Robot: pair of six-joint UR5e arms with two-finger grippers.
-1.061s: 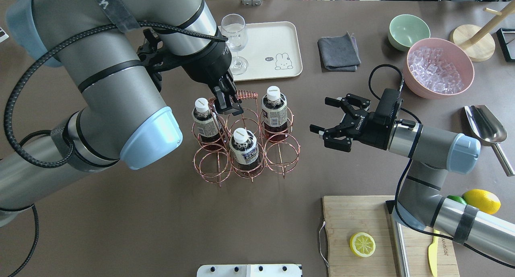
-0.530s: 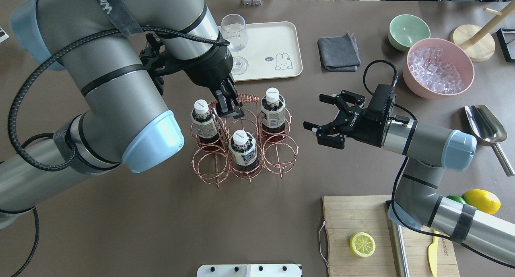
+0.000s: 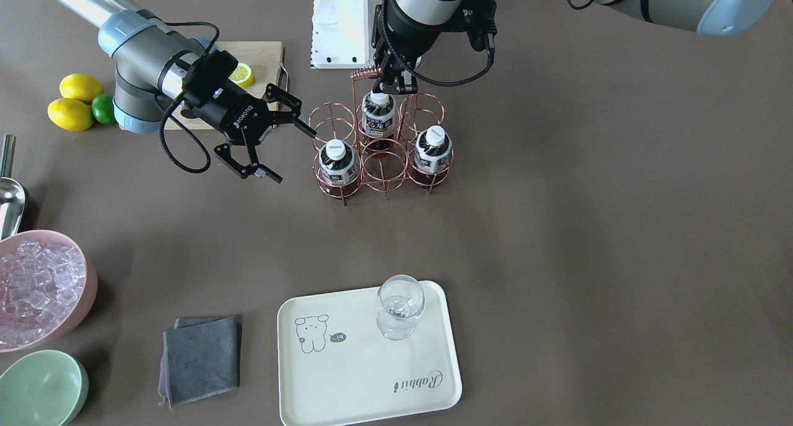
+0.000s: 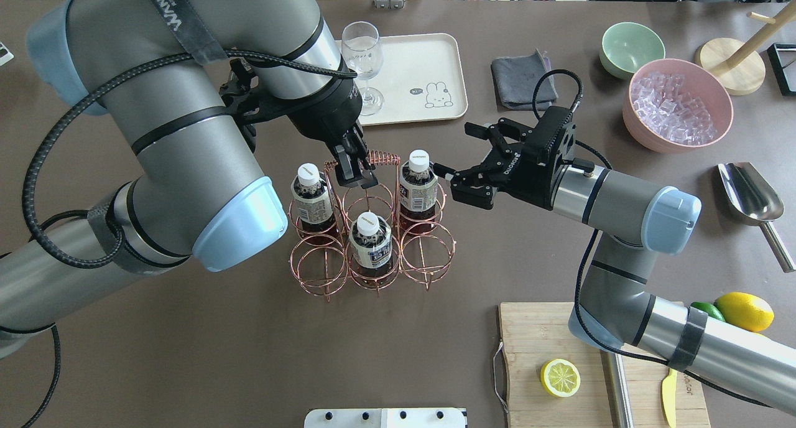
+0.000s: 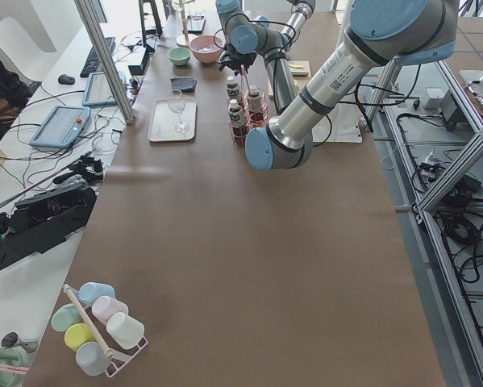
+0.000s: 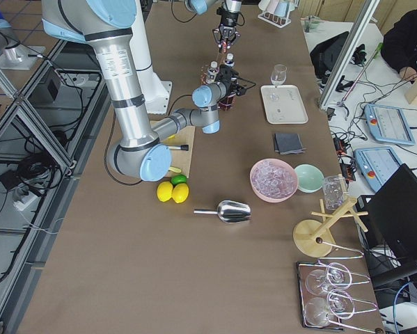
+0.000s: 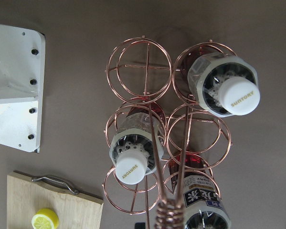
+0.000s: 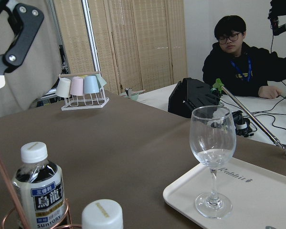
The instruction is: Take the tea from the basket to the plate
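Observation:
The copper wire basket stands mid-table and holds three tea bottles, at the left, front and right. My left gripper is shut on the basket's coiled handle from above. My right gripper is open, level with the right bottle's cap and just to its right, holding nothing. The front-facing view shows it beside the basket. The cream plate lies beyond the basket and carries a clear glass.
A grey cloth, a green bowl and a pink bowl of ice are at the far right. A metal scoop lies right. A cutting board with a lemon half is near right.
My right gripper has moved left, up to the right-hand bottle, staying open. The left gripper stays on the handle, and the basket has shifted slightly toward the robot.

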